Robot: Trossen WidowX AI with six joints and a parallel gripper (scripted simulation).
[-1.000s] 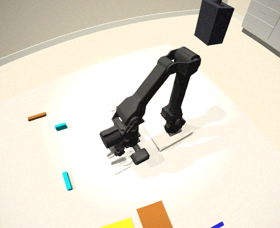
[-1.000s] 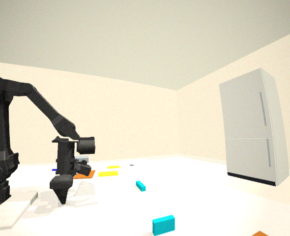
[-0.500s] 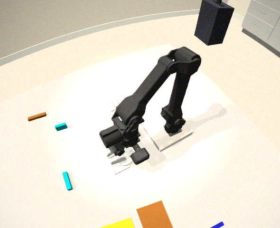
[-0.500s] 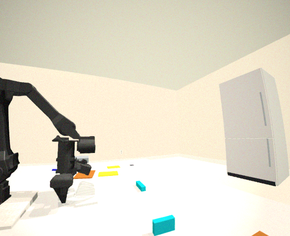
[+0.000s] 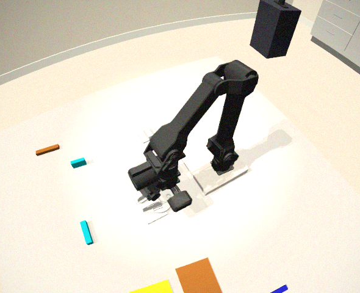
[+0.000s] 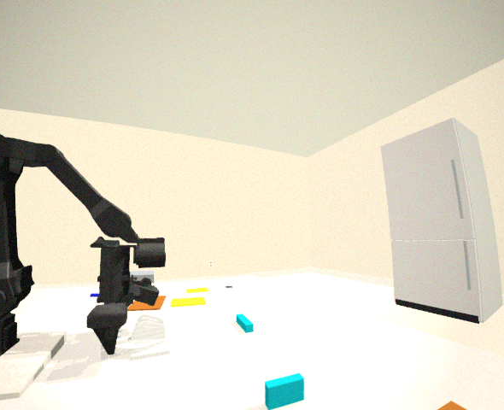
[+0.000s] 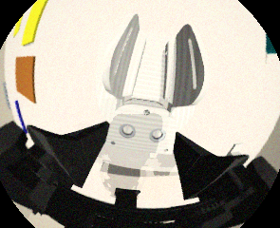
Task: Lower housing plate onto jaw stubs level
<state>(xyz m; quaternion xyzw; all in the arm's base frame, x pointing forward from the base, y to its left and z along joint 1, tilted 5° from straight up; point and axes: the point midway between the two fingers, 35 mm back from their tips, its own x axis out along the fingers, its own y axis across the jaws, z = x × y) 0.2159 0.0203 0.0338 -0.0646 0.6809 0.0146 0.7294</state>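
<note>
"Fingers of the gripper [image 5: 166,196] [image 6: 131,328] [image 7: 141,128], how do they stand?"

"Wide apart, though short of full spread, and shut on the housing plate [image 7: 141,119], one black finger at each side edge."

"Where is that plate?"

"Low over the worktop [image 5: 252,236] [image 6: 331,366] [image 7: 239,95], at the root of the pale jaw piece [image 7: 122,62] and the dark jaw piece [image 7: 189,71] (two round pin heads show in its face). Whether it sits fully level, I can't tell."

"Any room around it?"

"Beyond the front edge the two pieces spread, with a pale strip between them. Open surface lies outside both (plenty, by the wrist view). The short turquoise block [image 5: 78,162] [image 6: 284,390] and long turquoise block [image 5: 86,232] [image 6: 244,323] stand well apart from the gripper."

"And the orange panel [image 5: 199,276] [image 6: 149,303] [image 7: 26,76]?"

"Flat, well clear of the fingers (its edges touch nothing there)."
</note>
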